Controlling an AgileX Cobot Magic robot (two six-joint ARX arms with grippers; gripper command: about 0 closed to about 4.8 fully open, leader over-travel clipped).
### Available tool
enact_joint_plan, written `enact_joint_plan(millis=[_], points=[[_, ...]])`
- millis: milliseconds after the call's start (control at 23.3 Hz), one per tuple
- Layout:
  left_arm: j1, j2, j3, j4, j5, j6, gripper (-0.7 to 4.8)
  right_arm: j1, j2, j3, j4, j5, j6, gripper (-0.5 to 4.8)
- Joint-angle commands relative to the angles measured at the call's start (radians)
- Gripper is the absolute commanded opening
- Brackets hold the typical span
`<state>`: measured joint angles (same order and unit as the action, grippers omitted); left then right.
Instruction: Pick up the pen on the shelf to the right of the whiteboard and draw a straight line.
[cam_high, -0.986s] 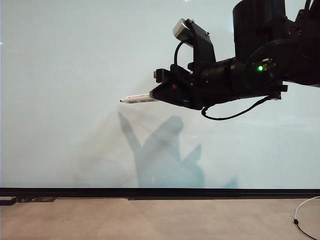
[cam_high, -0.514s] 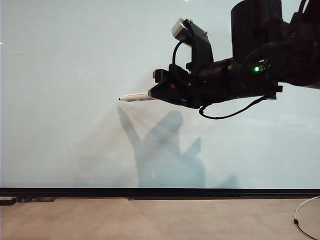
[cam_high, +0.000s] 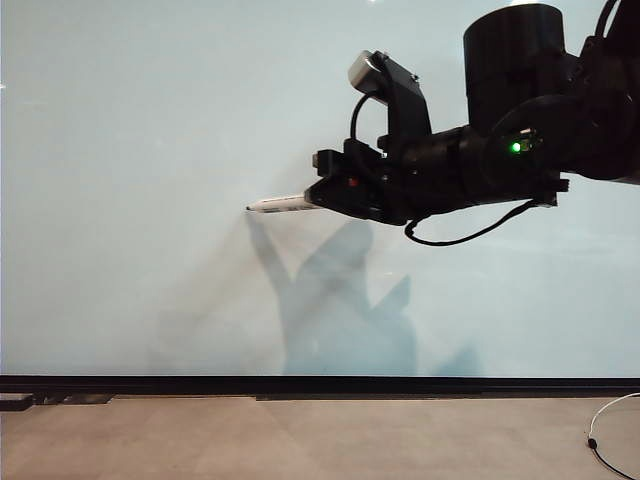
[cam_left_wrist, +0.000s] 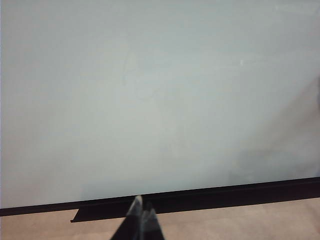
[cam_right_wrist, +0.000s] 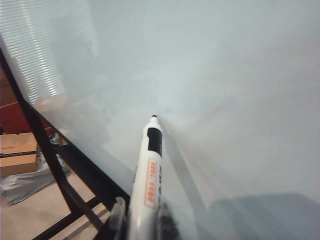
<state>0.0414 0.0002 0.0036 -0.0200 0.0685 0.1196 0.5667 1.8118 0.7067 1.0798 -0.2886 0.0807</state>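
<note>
The right tool (cam_high: 318, 194) is held in front of the whiteboard (cam_high: 130, 150), a little above its middle height and right of its centre in the exterior view. Its 2 fingers are clamped on the pen (cam_high: 282, 203), which sticks out of the tool toward the board with the dark tip leading. In the right wrist view the pen (cam_right_wrist: 148, 175) is a white marker with an orange label and a black band just behind the tip, and the fingers (cam_right_wrist: 116, 215) press on its lower body from both sides. The tip stands very near the board surface; I cannot tell if it touches or not. No stroke shows on the whiteboard (cam_right_wrist: 240, 75) around the tip, so the straight line is not yet drawn.

Under the right tool a dark shadow of the arm falls on the board. Below that, a thin black strip (cam_high: 320, 384) borders the board, and under it is the beige floor (cam_high: 300, 440). A white cable (cam_high: 605, 425) lies on the floor, well below and to the right of the tool.

The left tool (cam_left_wrist: 141, 224) shows only as 2 dark tips at the edge of the left wrist view, closed together with nothing between them. It is about as high as the right tool, with the whiteboard (cam_left_wrist: 150, 100) ahead of it.
</note>
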Motion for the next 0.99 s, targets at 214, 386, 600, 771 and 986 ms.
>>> enact_joint_plan(millis=[214, 386, 600, 771, 986], points=[[0.000, 0.000, 0.003, 0.006, 0.003, 0.002, -0.05, -0.043, -0.002, 0.004, 0.017, -0.003, 0.001, -0.05], [0.000, 0.000, 0.003, 0.006, 0.003, 0.002, -0.05, -0.052, -0.002, 0.004, 0.024, -0.006, -0.002, -0.05], [0.000, 0.000, 0.003, 0.006, 0.003, 0.002, -0.05, -0.059, -0.003, 0.001, 0.024, -0.006, -0.007, -0.05], [0.000, 0.000, 0.003, 0.006, 0.003, 0.002, -0.05, -0.075, -0.004, 0.001, 0.024, -0.008, -0.006, -0.05], [0.000, 0.000, 0.003, 0.006, 0.003, 0.002, -0.05, -0.089, -0.005, 0.001, 0.020, -0.021, -0.006, -0.05]])
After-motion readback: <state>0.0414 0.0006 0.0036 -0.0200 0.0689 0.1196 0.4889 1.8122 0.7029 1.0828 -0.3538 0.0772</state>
